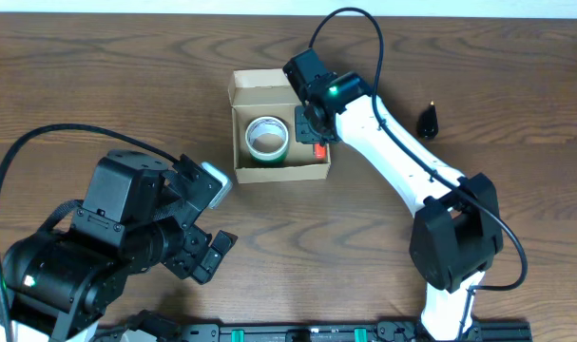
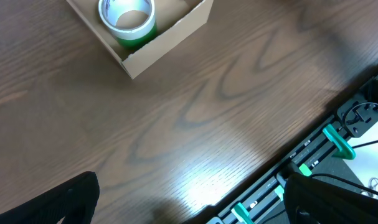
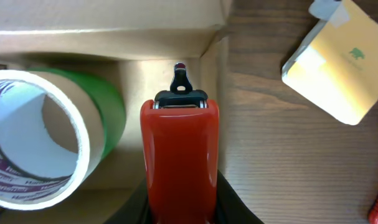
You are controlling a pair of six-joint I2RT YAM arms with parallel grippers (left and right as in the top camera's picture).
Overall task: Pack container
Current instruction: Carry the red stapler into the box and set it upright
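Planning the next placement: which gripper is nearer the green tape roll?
Right. The right gripper, holding a red plastic object, hangs over the tan cardboard box, beside the green tape roll; the left gripper is open, well outside the box.

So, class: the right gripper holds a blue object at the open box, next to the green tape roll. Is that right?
Not quite. The object in the right gripper is red, not blue, as the right wrist view shows. The rest stands: it is held at the open box, next to the green tape roll.
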